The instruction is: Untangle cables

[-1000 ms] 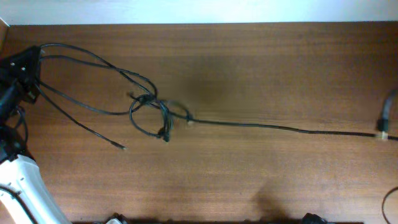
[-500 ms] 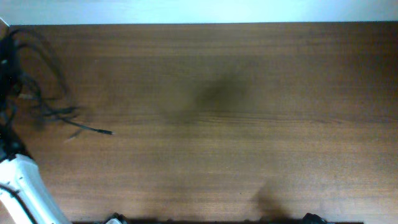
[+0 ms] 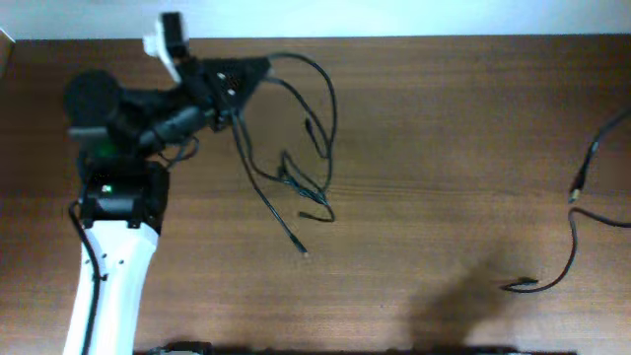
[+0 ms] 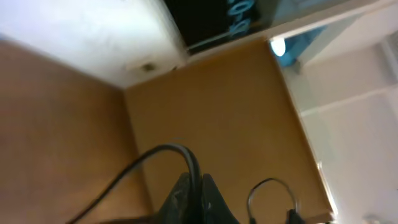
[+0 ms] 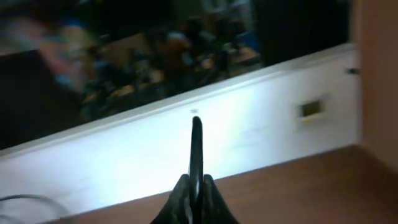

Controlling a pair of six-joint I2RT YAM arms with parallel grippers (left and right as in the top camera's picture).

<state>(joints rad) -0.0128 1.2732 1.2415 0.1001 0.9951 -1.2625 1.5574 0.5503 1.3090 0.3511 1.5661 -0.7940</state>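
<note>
Thin black flexible cables (image 3: 301,192) loop at ten o'clock, pinched in my left gripper (image 4: 194,190); my right gripper (image 5: 194,185) pinches another black cord (image 5: 196,143).

Brown wood bench (image 3: 424,128). Carries tangle (image 3: 308,195) of cables, partly raised, loose ends trailing. Well right of tangle, carries curved cable (image 3: 572,251), plug toward tangle.

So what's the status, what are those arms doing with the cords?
Left gripper shut on cable bundle. Right gripper shut on separate cable at right edge. Bundle tangled; nothing blocking.
</note>
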